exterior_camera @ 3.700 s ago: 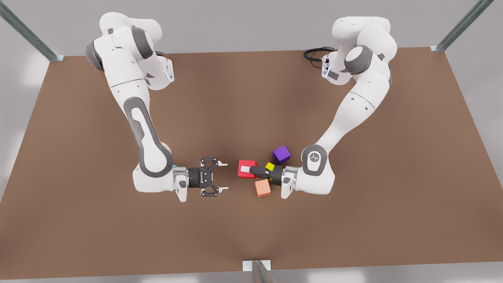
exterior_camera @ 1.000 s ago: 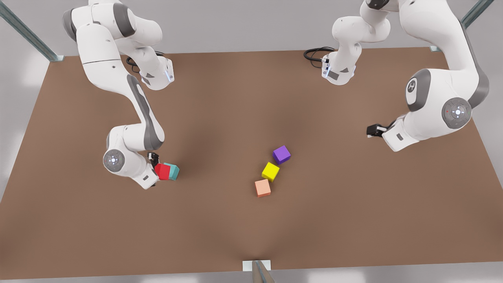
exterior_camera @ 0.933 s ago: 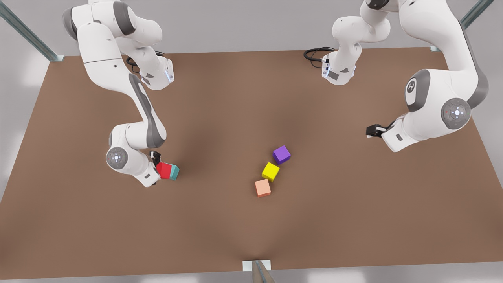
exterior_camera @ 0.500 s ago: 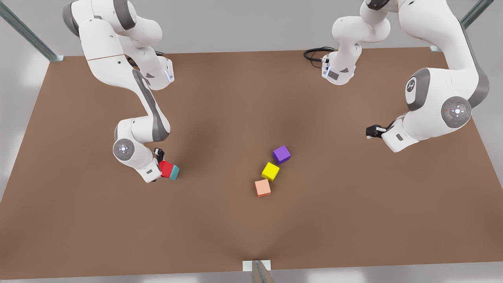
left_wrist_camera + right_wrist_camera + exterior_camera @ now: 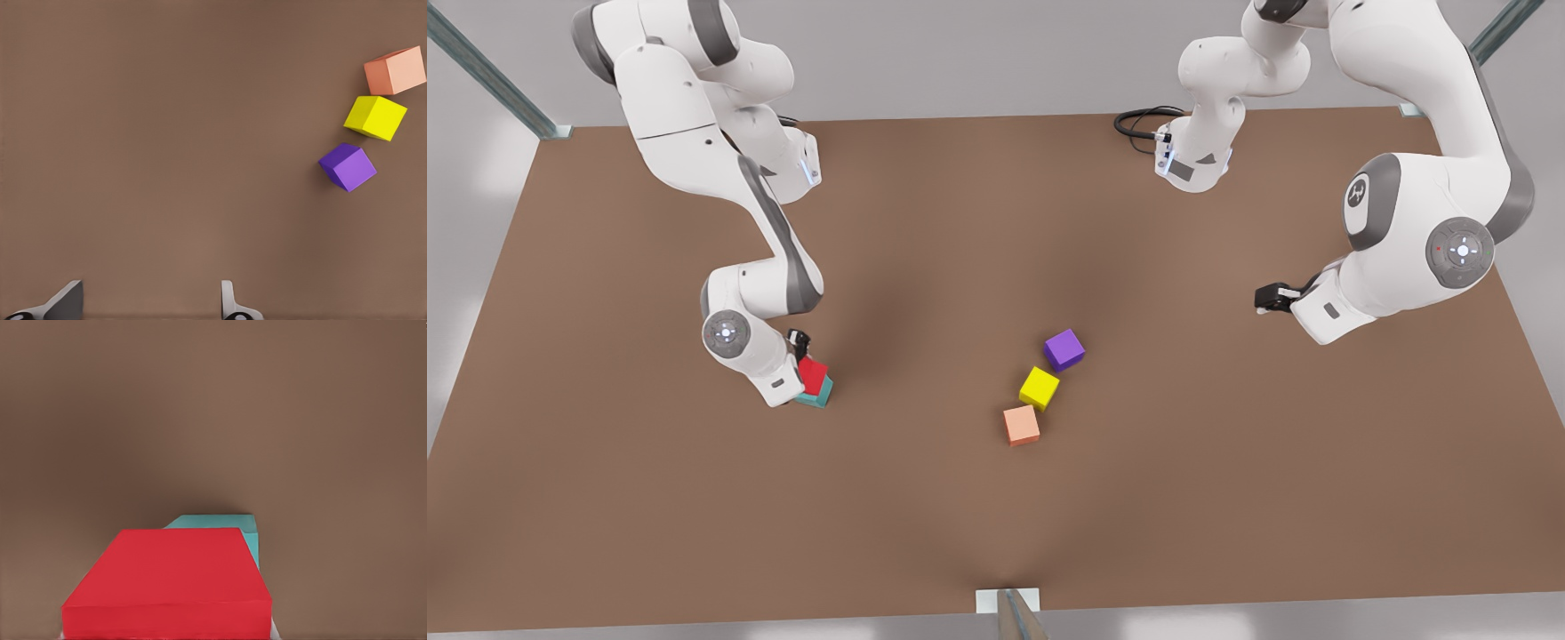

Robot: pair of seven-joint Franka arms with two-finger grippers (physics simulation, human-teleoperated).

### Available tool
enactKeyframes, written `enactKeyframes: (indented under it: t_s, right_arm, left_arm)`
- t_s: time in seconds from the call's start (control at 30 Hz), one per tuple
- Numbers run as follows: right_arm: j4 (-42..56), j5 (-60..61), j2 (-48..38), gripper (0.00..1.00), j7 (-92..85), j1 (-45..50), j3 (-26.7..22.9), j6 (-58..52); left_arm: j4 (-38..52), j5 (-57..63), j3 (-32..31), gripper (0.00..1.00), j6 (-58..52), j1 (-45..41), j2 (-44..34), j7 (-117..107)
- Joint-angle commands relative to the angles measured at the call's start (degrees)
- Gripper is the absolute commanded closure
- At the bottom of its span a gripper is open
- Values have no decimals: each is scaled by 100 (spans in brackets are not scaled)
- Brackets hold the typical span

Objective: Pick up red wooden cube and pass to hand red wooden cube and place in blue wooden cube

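The red wooden cube [image 5: 813,374] hangs tilted in my right gripper [image 5: 807,366], which is shut on it, at the front view's left. Directly beneath it sits the blue wooden cube [image 5: 819,400], teal, mostly covered, with one edge peeking out. In the right wrist view the red wooden cube [image 5: 167,583] is close up, with the teal blue wooden cube [image 5: 220,522] just beyond it on the table. My left gripper [image 5: 1267,298] waits open and holding nothing at the front view's right, far from both cubes; its fingertips [image 5: 67,303] stand wide apart.
A purple cube [image 5: 1064,349], a yellow cube [image 5: 1040,388] and a salmon-orange cube [image 5: 1021,426] lie in a short row mid-table on the brown tabletop [image 5: 960,222]. The left wrist view shows the same purple [image 5: 348,167], yellow [image 5: 375,117] and salmon-orange [image 5: 395,70] cubes.
The right gripper took the red cube from the other arm, carried it to the front view's left and has shifted it over the teal cube. The left arm withdrew and has stayed still.
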Motion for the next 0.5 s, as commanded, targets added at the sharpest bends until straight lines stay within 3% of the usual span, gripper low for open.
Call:
enactKeyframes:
  t_s: [0.0,0.47]
  right_arm:
    - [-2,11,-2,0,511,-4,0,-1]
    - [95,11,-19,0,502,-39,0,-98]
  left_arm:
    - [3,6,-1,0,-2,3,-6,-57]
    - [117,6,-1,0,-20,-6,-6,-57]
